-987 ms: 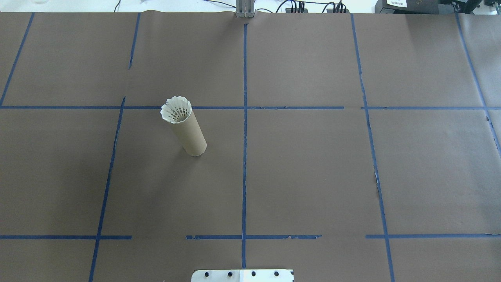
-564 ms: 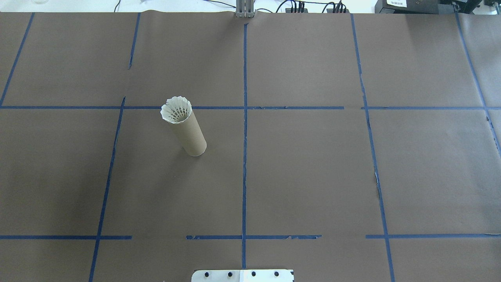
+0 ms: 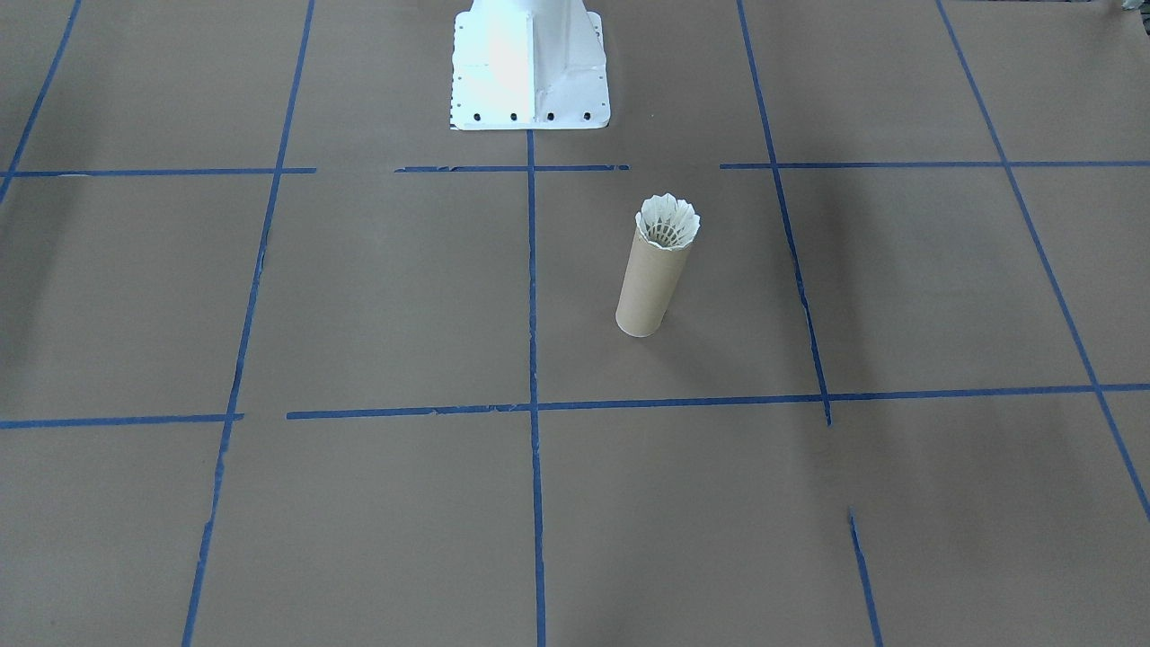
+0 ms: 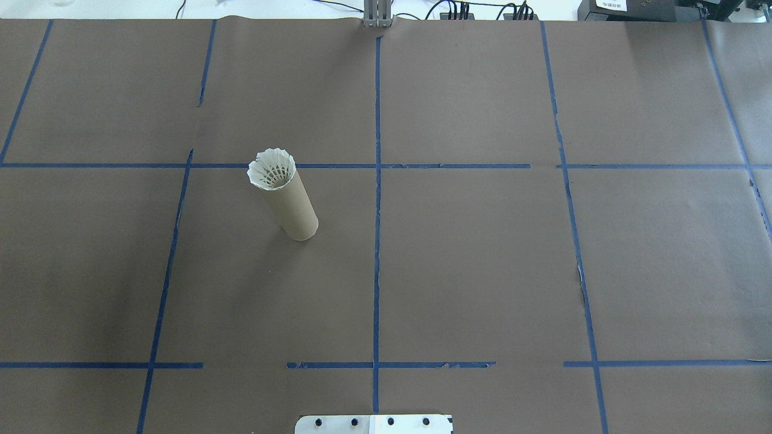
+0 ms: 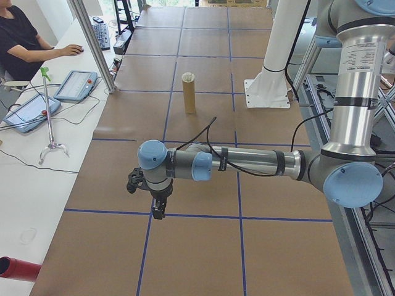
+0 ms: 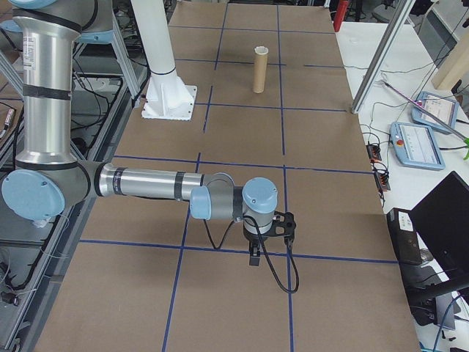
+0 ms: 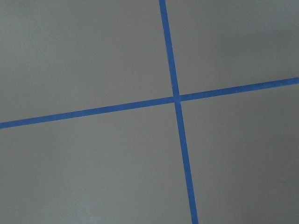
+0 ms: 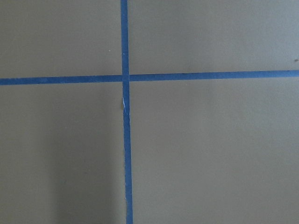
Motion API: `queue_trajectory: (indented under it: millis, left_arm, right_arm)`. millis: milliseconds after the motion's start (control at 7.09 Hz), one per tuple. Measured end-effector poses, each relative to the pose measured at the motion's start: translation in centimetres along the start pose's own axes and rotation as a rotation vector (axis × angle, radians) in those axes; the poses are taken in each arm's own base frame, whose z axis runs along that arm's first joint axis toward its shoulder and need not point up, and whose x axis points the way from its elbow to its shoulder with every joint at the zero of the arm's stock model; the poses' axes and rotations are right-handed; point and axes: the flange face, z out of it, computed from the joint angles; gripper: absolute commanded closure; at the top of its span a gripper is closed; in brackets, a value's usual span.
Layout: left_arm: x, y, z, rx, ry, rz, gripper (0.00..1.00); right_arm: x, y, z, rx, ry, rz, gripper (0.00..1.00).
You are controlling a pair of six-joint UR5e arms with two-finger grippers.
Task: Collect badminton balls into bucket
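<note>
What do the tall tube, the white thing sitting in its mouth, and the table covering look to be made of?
The tall tan tube looks like matte cardboard: uniform brown, no gloss. The white shuttlecock in its top looks like feather or thin plastic; its scalloped, ribbed skirt leaves that open. The brown table covering seems to be matte paper, marked with blue tape lines.

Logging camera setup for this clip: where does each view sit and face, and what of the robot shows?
Front-facing: across table, facing robot; white base, tube.
Overhead: behind robot, looking down; tube, shuttlecock.
Left side: left arm near.
Right side: right arm near.
Wrists: only blue tape, no fingers.
All four exterior views share the tube.
</note>
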Motion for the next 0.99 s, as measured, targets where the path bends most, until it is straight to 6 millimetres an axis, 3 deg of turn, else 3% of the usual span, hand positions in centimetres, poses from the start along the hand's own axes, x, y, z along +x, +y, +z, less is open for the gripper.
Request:
queue_trajectory:
  millis: [987]
  left_arm:
    - [-0.09,0.24,0.38,-0.006,0.043,-0.018,0.00]
  right_arm:
    - [0.02,0.00,0.00,0.000,0.001,0.000,0.00]
